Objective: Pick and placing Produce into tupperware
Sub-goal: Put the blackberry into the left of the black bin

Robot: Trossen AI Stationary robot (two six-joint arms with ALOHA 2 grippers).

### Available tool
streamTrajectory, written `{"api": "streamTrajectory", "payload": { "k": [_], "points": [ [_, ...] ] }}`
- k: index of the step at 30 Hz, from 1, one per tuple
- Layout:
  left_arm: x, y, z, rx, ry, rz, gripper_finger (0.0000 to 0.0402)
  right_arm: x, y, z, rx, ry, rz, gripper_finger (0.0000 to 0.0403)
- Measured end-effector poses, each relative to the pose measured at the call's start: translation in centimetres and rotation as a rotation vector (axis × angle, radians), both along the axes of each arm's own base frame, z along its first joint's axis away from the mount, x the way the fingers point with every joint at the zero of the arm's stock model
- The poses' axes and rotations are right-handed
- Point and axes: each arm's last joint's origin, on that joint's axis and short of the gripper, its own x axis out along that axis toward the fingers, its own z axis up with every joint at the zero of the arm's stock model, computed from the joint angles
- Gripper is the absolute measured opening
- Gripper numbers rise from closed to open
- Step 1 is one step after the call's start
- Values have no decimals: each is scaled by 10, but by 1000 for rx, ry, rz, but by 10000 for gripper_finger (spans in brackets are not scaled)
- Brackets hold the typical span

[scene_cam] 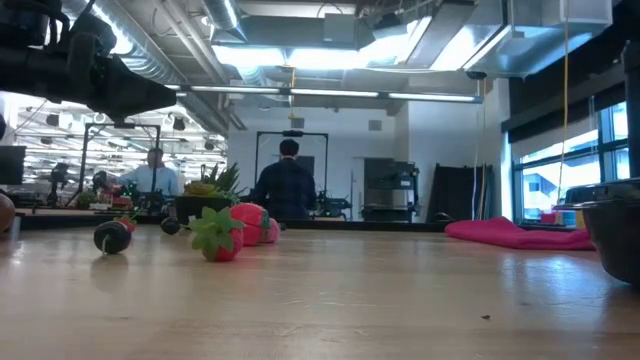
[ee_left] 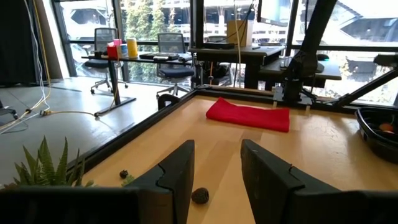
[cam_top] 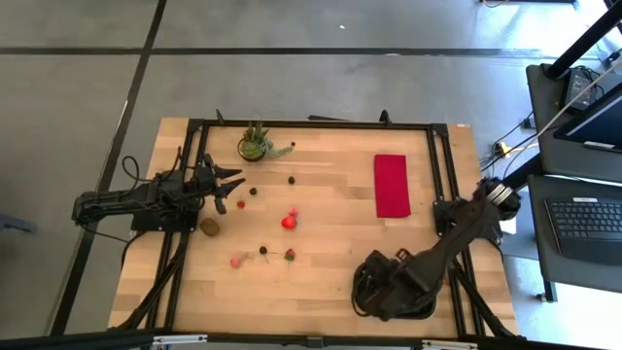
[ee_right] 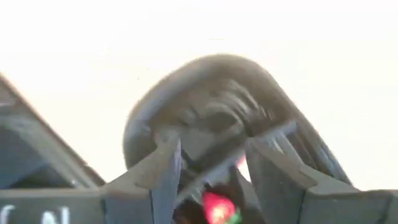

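We see the black tray (ee_right: 217,118) at the table's near right corner, our right claw (ee_right: 208,180) over it, fingers partly apart above a red strawberry (ee_right: 214,208). Loose fruit (cam_top: 289,222) lies mid-table. Our left claw (ee_left: 214,180) hovers empty at the left edge, fingers partly apart.

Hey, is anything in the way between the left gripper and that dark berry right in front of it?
Nothing visible does. The dark berry lies on the table just ahead of the left gripper, in line with the gap between its open jaws. The potted plant stands off to one side.
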Motion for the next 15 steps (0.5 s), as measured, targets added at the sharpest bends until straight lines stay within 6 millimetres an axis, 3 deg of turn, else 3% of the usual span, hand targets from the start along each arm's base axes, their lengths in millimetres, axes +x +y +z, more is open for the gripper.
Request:
{"api": "streamTrajectory", "payload": {
  "k": [7, 15],
  "points": [
    [0, 0, 1, 2, -12, 1, 124, -7, -32, 40, -185, -224, 112, 184],
    [0, 0, 4, 13, -35, 8, 124, -10, -82, 39, -227, -407, 242, 184]
  ]
}}
